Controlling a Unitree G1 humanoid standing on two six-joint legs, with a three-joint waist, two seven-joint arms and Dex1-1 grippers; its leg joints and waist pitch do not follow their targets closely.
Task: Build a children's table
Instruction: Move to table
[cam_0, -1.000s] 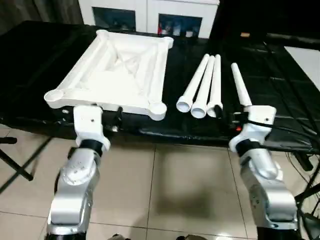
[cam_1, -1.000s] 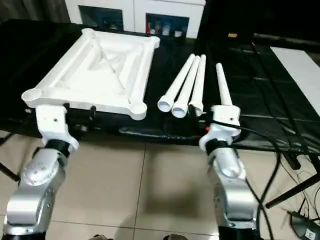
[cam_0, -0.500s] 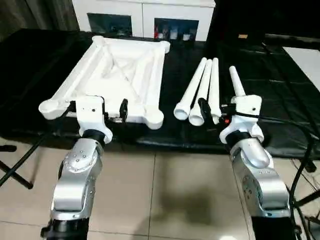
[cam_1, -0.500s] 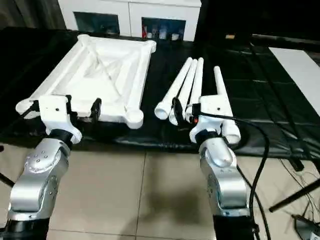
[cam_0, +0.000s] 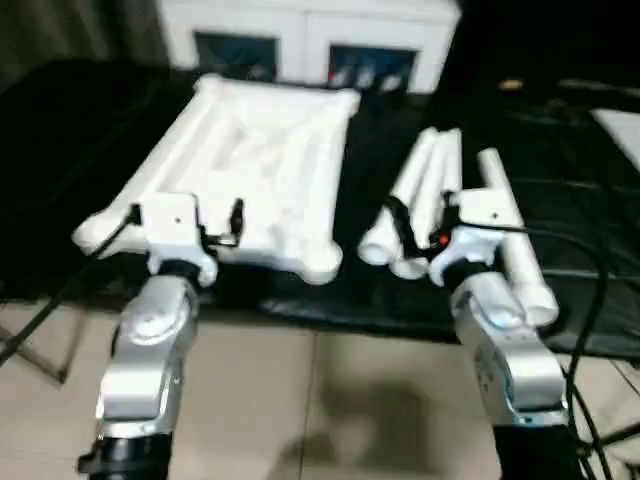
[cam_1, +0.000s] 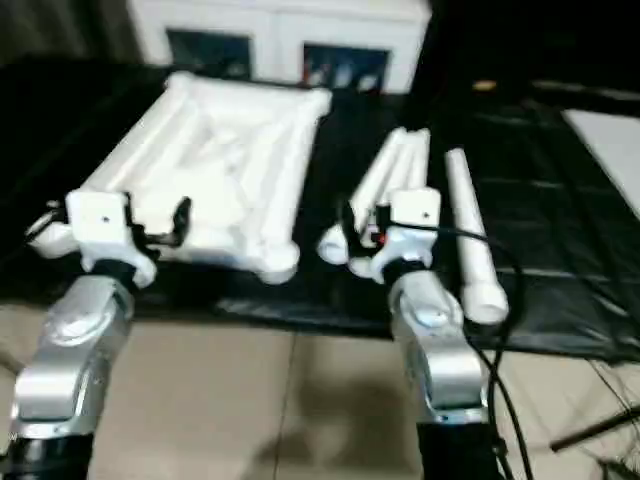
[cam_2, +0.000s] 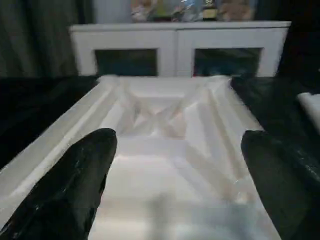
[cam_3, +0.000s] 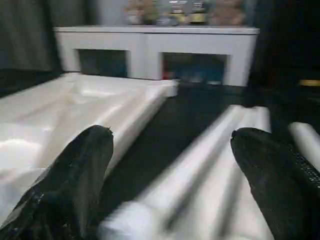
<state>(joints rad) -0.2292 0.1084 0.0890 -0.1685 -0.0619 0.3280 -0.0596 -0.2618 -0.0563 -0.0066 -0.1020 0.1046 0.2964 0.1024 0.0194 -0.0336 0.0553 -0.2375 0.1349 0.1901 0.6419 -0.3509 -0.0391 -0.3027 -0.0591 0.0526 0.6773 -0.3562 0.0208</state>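
Because sockets must face up, I see the table top (cam_0: 255, 180) inverted at upper left, legs (cam_0: 425, 195) at centre right; left gripper (cam_0: 185, 222) and right gripper (cam_0: 425, 225) gape, empty.

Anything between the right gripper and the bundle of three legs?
Nothing visible. The right gripper is open, and the three bundled legs lie directly ahead between its fingers on the black table cover.

Your left gripper (cam_0: 184, 214) has moved forward to the table top's (cam_0: 262, 170) near rim; your right gripper (cam_0: 430, 222) has reached the legs' (cam_0: 420, 195) near ends.
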